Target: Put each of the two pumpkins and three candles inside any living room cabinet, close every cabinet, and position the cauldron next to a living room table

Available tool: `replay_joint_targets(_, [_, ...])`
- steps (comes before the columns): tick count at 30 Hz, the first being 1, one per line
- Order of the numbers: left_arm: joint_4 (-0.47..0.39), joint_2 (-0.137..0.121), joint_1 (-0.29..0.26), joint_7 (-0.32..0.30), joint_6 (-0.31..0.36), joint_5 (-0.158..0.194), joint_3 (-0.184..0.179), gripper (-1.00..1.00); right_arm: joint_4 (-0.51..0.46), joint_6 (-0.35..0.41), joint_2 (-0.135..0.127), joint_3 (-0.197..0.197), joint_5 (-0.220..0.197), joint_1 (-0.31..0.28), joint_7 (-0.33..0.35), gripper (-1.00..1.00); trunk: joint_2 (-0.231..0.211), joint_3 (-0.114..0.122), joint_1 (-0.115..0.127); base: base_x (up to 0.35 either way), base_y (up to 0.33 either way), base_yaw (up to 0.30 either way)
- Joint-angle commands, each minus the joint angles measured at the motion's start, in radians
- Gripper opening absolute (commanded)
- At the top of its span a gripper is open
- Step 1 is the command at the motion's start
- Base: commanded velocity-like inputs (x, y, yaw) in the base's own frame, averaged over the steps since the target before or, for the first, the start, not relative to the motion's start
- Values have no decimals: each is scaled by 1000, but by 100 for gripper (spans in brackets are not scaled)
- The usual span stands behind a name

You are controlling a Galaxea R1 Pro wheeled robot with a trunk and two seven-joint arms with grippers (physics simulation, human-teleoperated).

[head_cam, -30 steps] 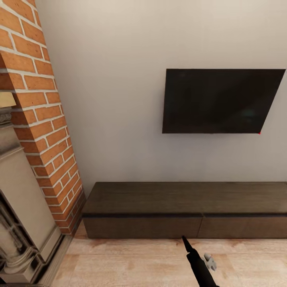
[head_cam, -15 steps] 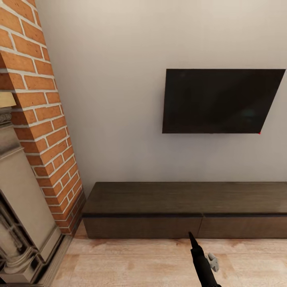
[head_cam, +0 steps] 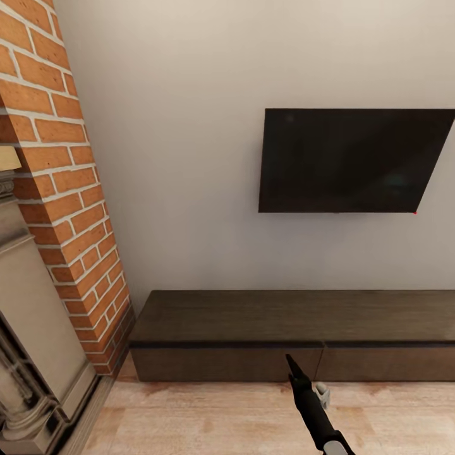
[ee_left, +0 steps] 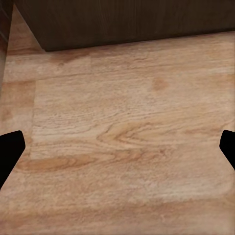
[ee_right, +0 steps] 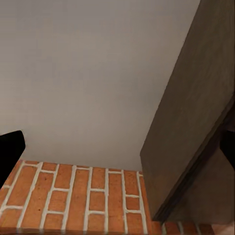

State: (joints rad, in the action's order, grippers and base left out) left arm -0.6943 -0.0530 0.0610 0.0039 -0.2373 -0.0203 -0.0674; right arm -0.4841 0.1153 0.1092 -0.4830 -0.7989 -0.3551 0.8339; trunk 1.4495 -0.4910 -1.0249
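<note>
**Cabinet straight ahead, drawers shut, both grippers empty**

Cabinet [head_cam: 297,335] is what you face in the head view: a long, low dark-brown wood unit standing on the pale wood floor [head_cam: 208,417] against the grey wall [head_cam: 189,158]. Its flat drawer fronts sit flush, with a seam between two of them just right of the middle. Its top is bare as far as you can see. A black wall-mounted TV [head_cam: 354,161] hangs above its right part, well apart from the top. To your left the brick fireplace [head_cam: 57,189] rises beside the cabinet's left end, with a beige carved surround [head_cam: 31,341] in front of it.

Your right gripper [head_cam: 297,373] shows low in the head view as a dark pointed arm end, its tip overlapping the cabinet's front near the drawer seam; you cannot tell from here whether it touches the wood. In the right wrist view its black fingertips [ee_right: 11,149] sit at opposite edges, spread wide with nothing between them, and past them you see the cabinet's end [ee_right: 196,127], the wall and the fireplace bricks [ee_right: 73,196].

In the left wrist view your left gripper [ee_left: 117,152] points down at the floor planks [ee_left: 127,132], its fingertips [ee_left: 10,149] likewise wide apart and empty, with the cabinet's dark base [ee_left: 122,22] near the far edge.
</note>
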Motion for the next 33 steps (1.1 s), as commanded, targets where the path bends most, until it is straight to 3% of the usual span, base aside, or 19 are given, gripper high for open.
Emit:
replay_joint_targets(1, [-1,-1,0,1,-2,-2,-2,100,0,13,0,-5,-6,-1,31,100,0,-1,0,7,2,0])
replay_joint_targets(7, [0,-1,0,1,-4,-3,-3,100,33,17,-3,-12,-6,-1,85,100,0,-1,0,3,1,0])
replay_joint_targets(11, [2,-1,0,1,-31,-5,-3,100,62,17,-7,-47,-6,-1,94,100,0,-1,0,29,0,0])
replay_joint_targets(19, [-8,-1,2,1,-44,-1,-2,100,72,17,-10,-65,-6,-1,96,100,0,-1,0,12,0,0])
replay_joint_targets(22, [-98,-1,36,2,-42,2,-2,100,73,17,-12,-67,-6,-1,96,100,0,-1,0,2,0,0])
replay_joint_targets(24, [-251,-1,114,2,-32,4,0,100,73,17,-13,-67,-7,-1,95,100,0,-1,0,0,0,0])
replay_joint_targets(25, [-383,0,183,3,-15,2,0,100,73,17,-14,-67,-7,-1,95,100,0,-1,0,0,0,0])
replay_joint_targets(27, [-512,0,247,3,21,0,1,100,73,17,-14,-67,-8,-1,94,100,0,-1,0,0,0,0])
replay_joint_targets(28, [-624,0,292,3,79,-1,1,100,73,17,-14,-68,-8,-1,94,100,0,-1,0,0,0,0])
replay_joint_targets(30, [-738,0,331,4,182,-1,0,100,73,17,-14,-68,-8,-1,93,100,0,-1,0,0,0,0])
replay_joint_targets(31, [-780,1,345,4,236,-1,0,100,73,17,-14,-68,-8,-1,93,100,0,-1,0,0,0,0])
replay_joint_targets(33, [-806,1,355,5,271,0,0,100,73,17,-14,-68,-8,-1,92,100,0,-1,0,0,0,0])
